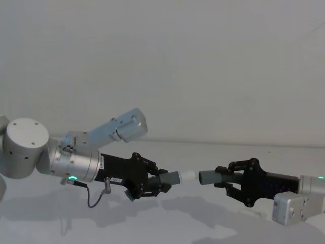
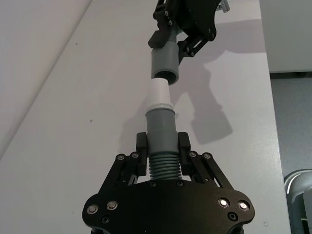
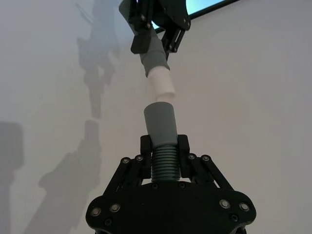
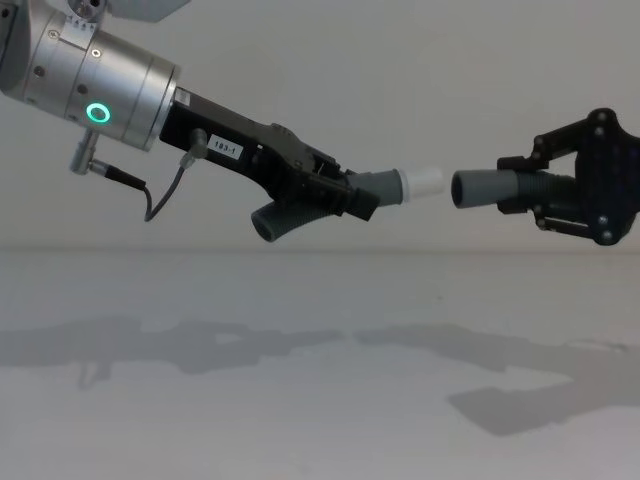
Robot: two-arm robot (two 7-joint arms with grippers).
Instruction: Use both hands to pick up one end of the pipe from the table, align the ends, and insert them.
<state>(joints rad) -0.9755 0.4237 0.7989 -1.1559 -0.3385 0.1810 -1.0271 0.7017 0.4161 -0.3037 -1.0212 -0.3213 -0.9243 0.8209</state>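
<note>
Closest to the lens in the left wrist view, the left gripper (image 2: 162,142) is clenched on the smooth collar of the short pipe piece (image 2: 160,126), whose white plug tip (image 2: 159,92) points at the open socket mouth (image 2: 165,75) of the longer pipe piece (image 4: 495,189). The right gripper (image 4: 528,194) grasps that piece, by its corrugated part. Both pieces hang in the air well above the table (image 4: 300,400), over its middle rather than any edge, with the 2 ends near each other but apart.

The pieces look light and fairly stiff at their smooth collars, though the ribbed stretches probably flex, so holding on or close behind each collar, as both grippers do, should keep the ends from wagging. In the right wrist view the plug sits slightly off-axis from the socket, so the tilt likely needs trimming before pushing. Smooth plastic may slip under a firm push.
</note>
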